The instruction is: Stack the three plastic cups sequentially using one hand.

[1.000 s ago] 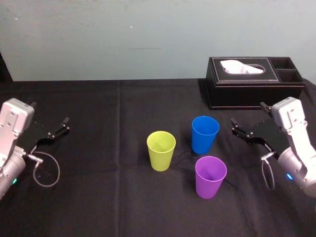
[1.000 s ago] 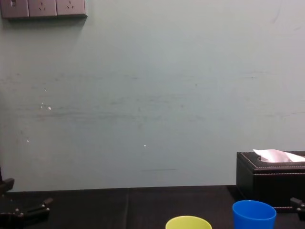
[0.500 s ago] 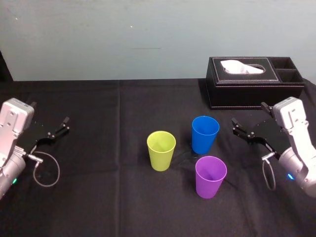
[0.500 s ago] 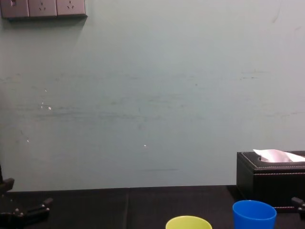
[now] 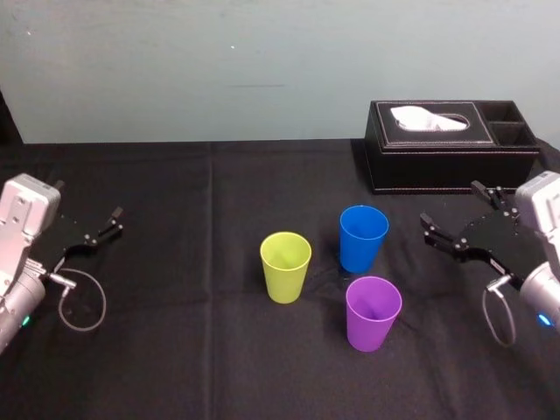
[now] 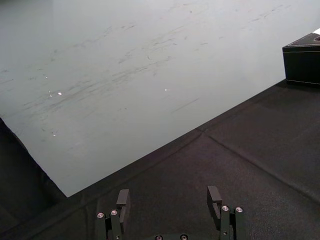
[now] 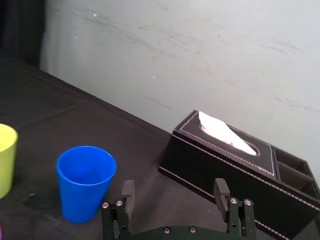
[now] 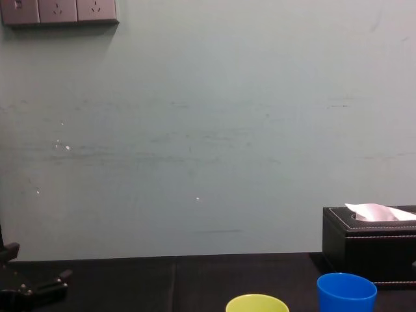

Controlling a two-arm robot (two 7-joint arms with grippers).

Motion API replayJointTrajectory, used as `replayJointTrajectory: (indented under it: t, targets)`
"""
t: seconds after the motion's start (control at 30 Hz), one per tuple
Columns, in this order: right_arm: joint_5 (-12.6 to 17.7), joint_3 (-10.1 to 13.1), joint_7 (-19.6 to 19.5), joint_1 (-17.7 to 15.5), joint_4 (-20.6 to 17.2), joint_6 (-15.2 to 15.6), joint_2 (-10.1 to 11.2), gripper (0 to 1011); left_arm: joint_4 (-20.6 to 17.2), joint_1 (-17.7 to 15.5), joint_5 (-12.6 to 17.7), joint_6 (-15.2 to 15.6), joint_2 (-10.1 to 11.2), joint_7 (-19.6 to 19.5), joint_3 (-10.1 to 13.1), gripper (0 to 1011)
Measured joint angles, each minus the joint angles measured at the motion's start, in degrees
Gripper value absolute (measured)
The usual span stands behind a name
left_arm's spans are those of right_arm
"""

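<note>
**Stacking not yet begun, no cup nested.** The right claw [image 5: 450, 204] was held above the black-clothed table [image 5: 175, 350], its two black fingers spread wide and empty. The left claw [image 6: 168, 192], likewise spread, was parked far off at the robot's left. The blue tapered plastic cup [image 5: 362, 238] was placed nearest, just to the left of the right claw. The purple tapered plastic cup [image 5: 374, 313] was set left of the claw and closer to the robot, and the yellow-green tapered plastic cup [image 5: 285, 267] beyond both. All three were upright and apart. The black tissue box [image 5: 451, 162] was set just behind the claw. A first grasp was judged to be due. The fingers were best kept wide and the chosen cup's wall straddled near the rim. Pressure was best kept light, since thin plastic could be expected to buckle, and the neighbouring cup left unbrushed.
</note>
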Motion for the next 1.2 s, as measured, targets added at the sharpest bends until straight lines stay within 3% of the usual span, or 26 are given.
replayJointTrajectory:
  t: [0.4, 0.63, 1.2]
  targets:
    - [1.9, 3.9, 5.3, -5.3, -6.5, -0.1, 5.1, 1003, 0.0, 0.0, 0.0, 0.0, 0.0, 0.0, 0.0, 1010]
    - [4.9, 6.3, 11.0, -8.6, -9.2, 0.2, 8.5, 1003, 0.0, 0.0, 0.0, 0.0, 0.0, 0.0, 0.0, 1010]
    - [10.3, 10.0, 21.5, -15.3, -11.5, -1.5, 11.9, 1003, 0.0, 0.0, 0.0, 0.0, 0.0, 0.0, 0.0, 1010]
